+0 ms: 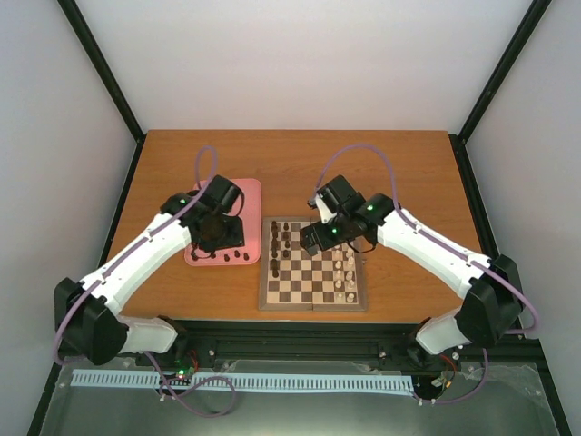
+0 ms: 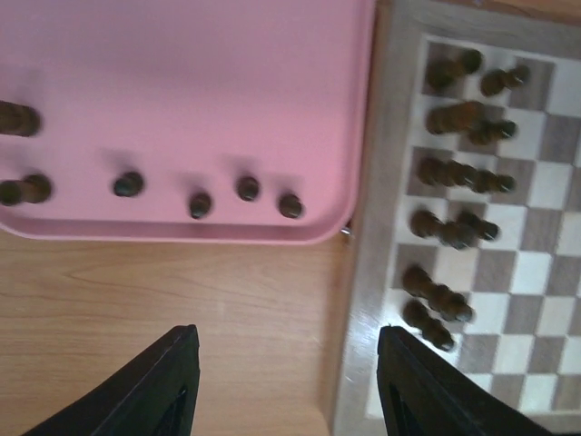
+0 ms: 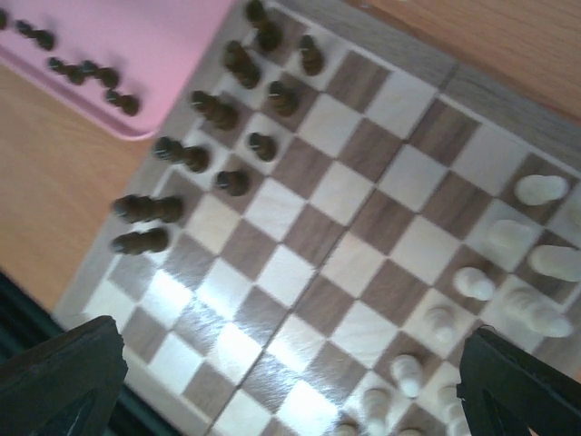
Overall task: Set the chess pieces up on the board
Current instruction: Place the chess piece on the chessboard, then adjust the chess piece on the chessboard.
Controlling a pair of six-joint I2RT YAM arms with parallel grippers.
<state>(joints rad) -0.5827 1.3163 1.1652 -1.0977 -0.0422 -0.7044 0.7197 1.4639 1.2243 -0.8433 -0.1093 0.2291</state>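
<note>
The board point(image 1: 313, 306) lies at the table's near middle. Several dark chess pieces point(image 1: 280, 238) stand in two files at its left side, cream-white ones point(image 1: 345, 277) at its right. More dark chess pieces point(image 2: 248, 188) lie along the near edge of the pink tray point(image 2: 182, 73). My left gripper point(image 2: 286, 381) hangs open and holds nothing. It is above the tray, close to its near right corner. My right gripper point(image 3: 295, 381) is open wide above the board's middle squares point(image 3: 318, 236), with nothing between its fingers. Dark pieces point(image 3: 209, 136) are to its left.
The pink tray point(image 1: 247, 195) sits left of the board, touching or nearly touching its border. Cream-white pieces point(image 3: 508, 272) crowd the board's right side under the right finger point(image 3: 526, 386). A black frame rail runs along the table's near edge point(image 1: 309, 327).
</note>
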